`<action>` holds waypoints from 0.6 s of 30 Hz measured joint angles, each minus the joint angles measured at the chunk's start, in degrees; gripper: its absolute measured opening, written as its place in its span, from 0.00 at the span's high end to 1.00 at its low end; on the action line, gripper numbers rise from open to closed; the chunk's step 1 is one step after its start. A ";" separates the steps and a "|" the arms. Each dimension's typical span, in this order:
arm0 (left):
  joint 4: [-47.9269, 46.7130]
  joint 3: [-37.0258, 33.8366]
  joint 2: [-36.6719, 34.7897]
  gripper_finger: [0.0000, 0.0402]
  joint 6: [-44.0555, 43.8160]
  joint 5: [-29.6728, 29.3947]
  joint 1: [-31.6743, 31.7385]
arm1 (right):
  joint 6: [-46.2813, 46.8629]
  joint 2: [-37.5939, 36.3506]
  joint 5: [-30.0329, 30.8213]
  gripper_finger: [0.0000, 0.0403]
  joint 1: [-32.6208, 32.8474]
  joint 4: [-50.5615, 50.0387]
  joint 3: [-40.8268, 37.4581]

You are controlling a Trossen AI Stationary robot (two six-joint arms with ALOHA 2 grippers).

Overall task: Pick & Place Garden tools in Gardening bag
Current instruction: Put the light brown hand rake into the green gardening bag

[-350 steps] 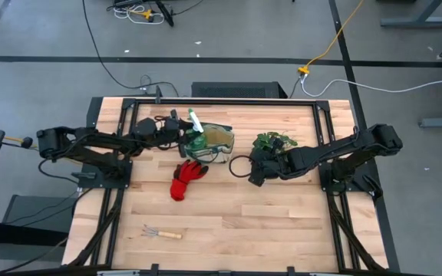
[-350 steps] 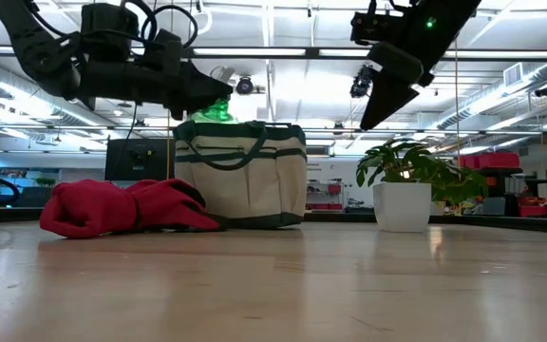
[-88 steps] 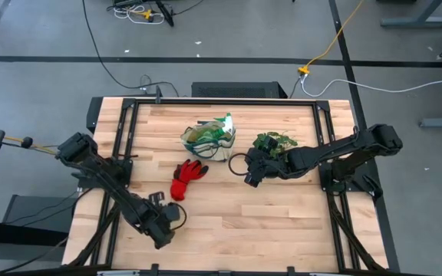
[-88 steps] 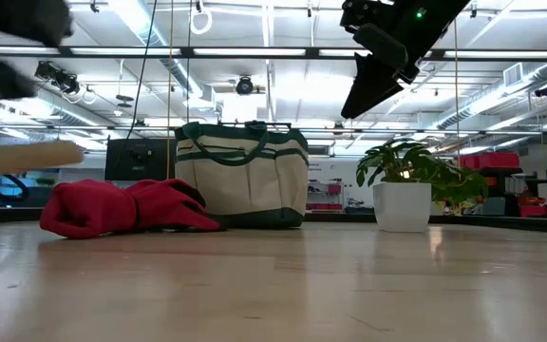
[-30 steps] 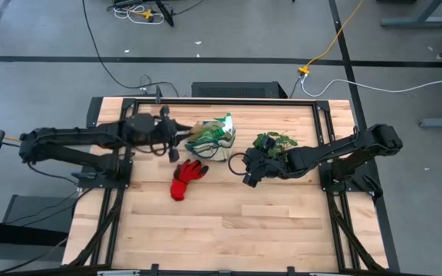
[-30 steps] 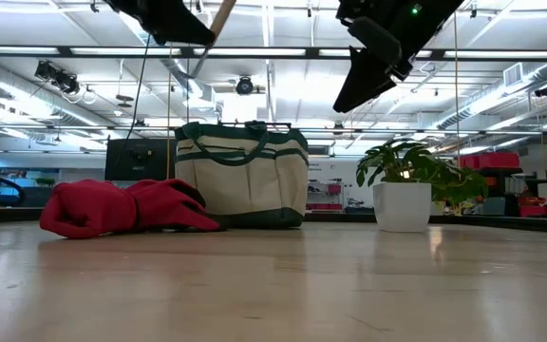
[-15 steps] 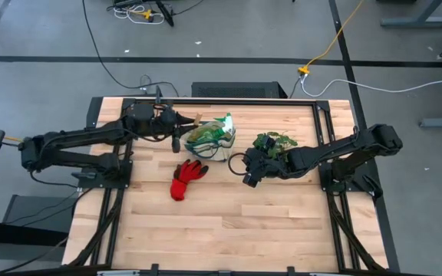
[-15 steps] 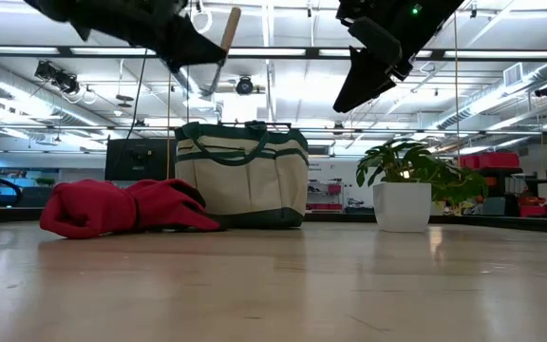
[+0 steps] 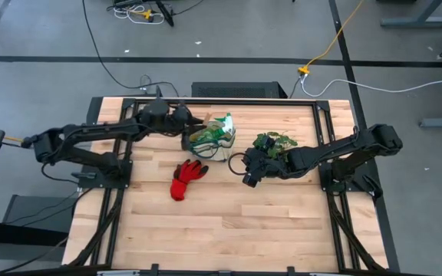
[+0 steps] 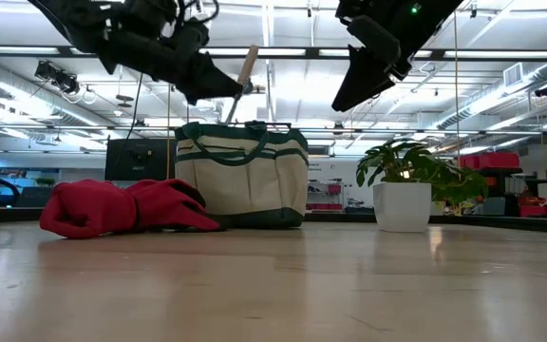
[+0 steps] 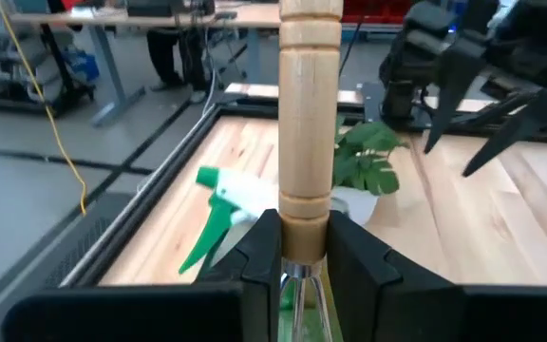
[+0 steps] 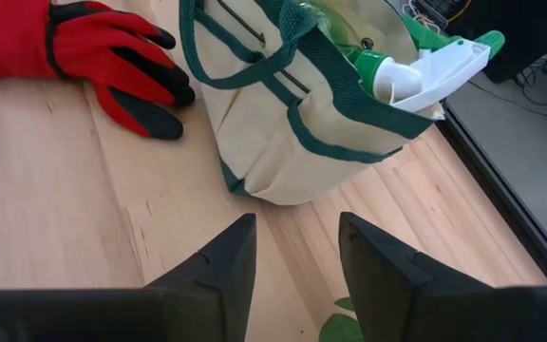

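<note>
The cream gardening bag (image 9: 210,139) with green trim stands on the table, the green spray bottle's white nozzle (image 12: 432,72) sticking out of its top. The red gloves (image 9: 186,178) lie on the table beside it. My left gripper (image 9: 189,123) is above the bag's left edge, shut on a wooden-handled rake (image 10: 248,63); the rake's tines are hidden. My right gripper (image 12: 292,255) is open and empty, held above the table between the bag and the potted plant (image 9: 274,142). My left gripper pinches the rake between its two fingers (image 11: 260,253) at the handle's lower end (image 11: 304,220), just above the metal shank. The wooden handle runs out past the fingertips and slants up over the bag (image 10: 241,175). The rake is lifted clear.
The potted plant (image 10: 405,182) stands to the right of the bag, close to my right arm. Black rails (image 9: 322,130) run along the table's sides. The near half of the table (image 9: 229,230) is bare wood.
My left gripper has carried the rake toward the table's right and far side, to the bag, and has risen a little. The handle now slants up above the bag's top. My right gripper has kept still.
</note>
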 joint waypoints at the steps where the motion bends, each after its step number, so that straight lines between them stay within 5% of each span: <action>1: 0.31 0.00 0.67 0.84 -0.44 0.33 0.31 | 0.00 0.00 0.00 0.62 0.01 0.04 0.00; 18: -4.32 0.00 3.88 0.84 -0.83 4.58 2.70 | -0.01 0.00 0.00 0.62 0.00 0.06 0.00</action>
